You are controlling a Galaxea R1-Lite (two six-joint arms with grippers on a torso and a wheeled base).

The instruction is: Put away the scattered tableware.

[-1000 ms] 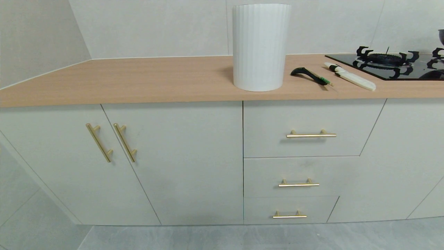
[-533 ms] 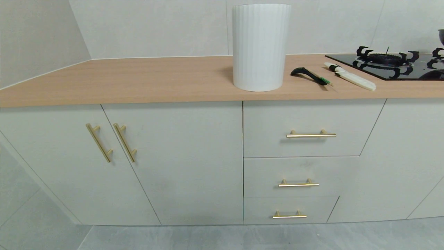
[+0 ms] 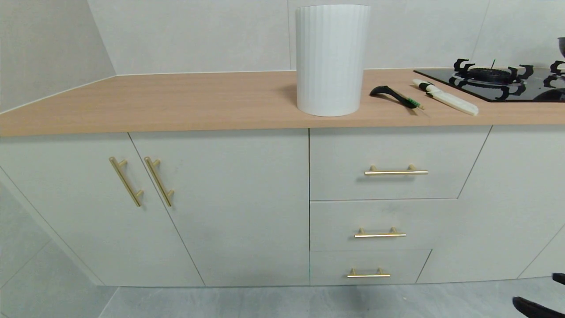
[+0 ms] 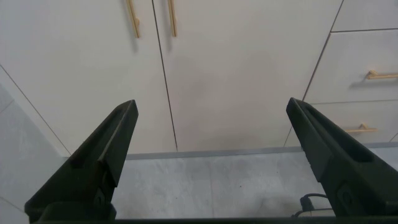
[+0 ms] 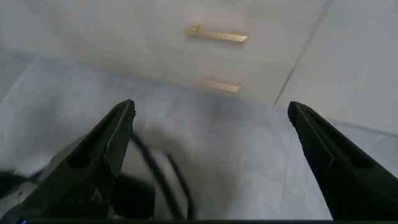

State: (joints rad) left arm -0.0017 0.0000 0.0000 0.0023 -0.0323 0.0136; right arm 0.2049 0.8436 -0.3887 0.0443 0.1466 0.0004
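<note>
Head view first, in descending order of size. Shows a wood-grain countertop [image 3: 176,101] across the full width, backed by a pale tiled wall. Shows pale cabinet fronts below it: two cabinet doors [image 3: 229,207] on the left with slanted gold bar handles [image 3: 126,181] side by side, then a stack of three drawers [image 3: 388,150] to their right, all closed, each with a horizontal gold handle. Shows grey floor [image 3: 265,302] beneath.

Locates a tall white ribbed container [image 3: 332,59] upright on the countertop, near its front edge, above the seam between doors and drawers. Locates a black glass hob [image 3: 494,81] with black pan supports at the right end of the countertop.

Locates the scattered tableware flat on the countertop, between container and hob: a knife [image 3: 446,97] with a pale blade and a black-and-white handle, just beside the hob's near corner; and a shorter black-handled tool [image 3: 395,95] with a green band, between knife and container, near the knife but apart from it. Cannot tell the tool's type.

Places the right gripper [image 3: 534,289] low at the right corner, over the floor, well apart from the countertop. Confirms in the right wrist view: fingers spread wide, nothing between them, floor and lower drawer handles beyond. Reads the left gripper [image 4: 211,106] in the left wrist view likewise as released: fingers wide apart, grasping nothing, facing the cabinet doors above the floor.
</note>
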